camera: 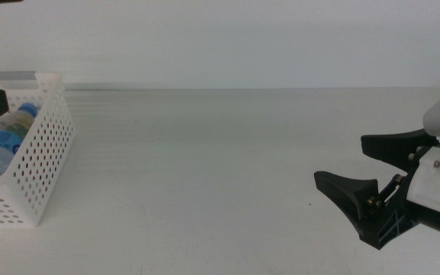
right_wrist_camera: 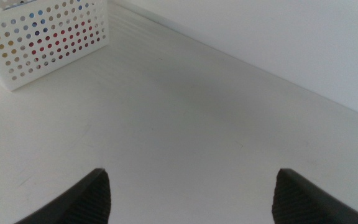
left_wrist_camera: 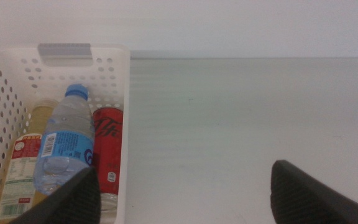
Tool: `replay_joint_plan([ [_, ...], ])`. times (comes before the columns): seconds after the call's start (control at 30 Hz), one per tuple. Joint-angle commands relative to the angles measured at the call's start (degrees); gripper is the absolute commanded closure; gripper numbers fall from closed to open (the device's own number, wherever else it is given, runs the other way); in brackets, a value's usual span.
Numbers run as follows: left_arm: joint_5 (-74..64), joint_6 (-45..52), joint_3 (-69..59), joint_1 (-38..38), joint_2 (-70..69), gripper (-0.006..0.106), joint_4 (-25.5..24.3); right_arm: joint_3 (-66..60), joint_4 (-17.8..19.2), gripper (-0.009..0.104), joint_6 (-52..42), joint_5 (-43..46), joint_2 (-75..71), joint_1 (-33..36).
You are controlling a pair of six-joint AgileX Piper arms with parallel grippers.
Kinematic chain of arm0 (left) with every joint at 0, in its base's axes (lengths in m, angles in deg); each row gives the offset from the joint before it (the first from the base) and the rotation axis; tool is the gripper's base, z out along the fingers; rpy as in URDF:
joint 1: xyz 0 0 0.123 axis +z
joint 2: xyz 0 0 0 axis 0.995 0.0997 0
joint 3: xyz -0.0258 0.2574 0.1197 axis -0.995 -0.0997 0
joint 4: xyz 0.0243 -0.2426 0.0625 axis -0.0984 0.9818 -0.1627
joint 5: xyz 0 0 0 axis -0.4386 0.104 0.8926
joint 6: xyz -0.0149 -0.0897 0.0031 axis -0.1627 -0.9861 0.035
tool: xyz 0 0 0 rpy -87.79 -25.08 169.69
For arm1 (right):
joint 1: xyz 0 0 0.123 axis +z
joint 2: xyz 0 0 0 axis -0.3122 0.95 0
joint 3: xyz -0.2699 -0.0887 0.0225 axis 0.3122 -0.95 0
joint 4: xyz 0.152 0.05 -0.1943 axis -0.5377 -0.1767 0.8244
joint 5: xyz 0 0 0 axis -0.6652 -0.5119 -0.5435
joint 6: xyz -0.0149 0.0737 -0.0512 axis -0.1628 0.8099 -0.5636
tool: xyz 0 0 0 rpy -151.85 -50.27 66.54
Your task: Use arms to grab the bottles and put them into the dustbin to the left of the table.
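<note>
I count two bottles, tea [left_wrist_camera: 25, 158] and water [left_wrist_camera: 64, 149], one can [left_wrist_camera: 107, 146], one basket [left_wrist_camera: 114, 62], one table [camera: 220, 168], and my two grippers [left_wrist_camera: 185, 199] [camera: 369, 179]

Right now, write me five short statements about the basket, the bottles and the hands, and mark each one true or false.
1. The red can lies inside the white basket. True.
2. The water bottle stands on the open table. False: it lies in the basket.
3. The right hand is open and holds nothing. True.
4. The yellow tea bottle is in the right hand. False: it is in the basket.
5. The left hand is shut on the can. False: it is open.
</note>
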Motion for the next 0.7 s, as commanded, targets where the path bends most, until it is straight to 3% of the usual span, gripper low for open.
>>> replay_joint_plan([
  [0.0, 3.8, -1.0, 1.6, -0.2, -0.3, 0.010, 1.3, 1.0, 0.2, 0.027, -0.9, 4.2, -0.9, 0.2],
  [0.23, 3.6, -1.0, 1.6, -0.2, -0.3, 0.010, 1.3, 0.9, 0.9, 0.027, -0.9, 4.2, -3.1, 0.0],
  [0.4, 3.6, -1.0, 1.6, -0.2, -1.0, 0.010, 1.3, 0.9, 7.0, 0.027, -0.9, 4.0, -5.9, -0.7],
  [0.67, 11.1, -1.0, -3.5, -0.2, -9.8, 0.010, 0.4, -5.0, 7.8, 0.027, -0.9, 4.0, -12.5, -13.7],
])
